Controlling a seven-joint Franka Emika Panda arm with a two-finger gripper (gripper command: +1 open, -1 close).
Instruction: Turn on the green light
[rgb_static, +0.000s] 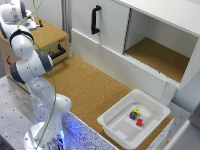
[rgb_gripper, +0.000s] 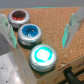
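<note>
In the wrist view, three round push lights sit in a row on a cork-topped box (rgb_gripper: 55, 22): a red one (rgb_gripper: 18, 17), a blue one (rgb_gripper: 29, 33) and a green one (rgb_gripper: 41, 55). The green one glows bright. My gripper (rgb_gripper: 41, 39) hovers above them, open and empty, with one finger (rgb_gripper: 10, 34) on each side of the row. In the exterior view my gripper (rgb_static: 31, 22) hangs over the wooden box (rgb_static: 50, 36) at the exterior view's far left. The lights themselves are hidden there behind the arm.
A white cabinet (rgb_static: 107, 30) with a black handle (rgb_static: 95, 19) and an open compartment (rgb_static: 160, 57) stands at the back. A white bin (rgb_static: 115, 125) holds small yellow (rgb_static: 136, 111), red (rgb_static: 139, 121) and dark blocks. The cork tabletop (rgb_static: 90, 90) lies between them.
</note>
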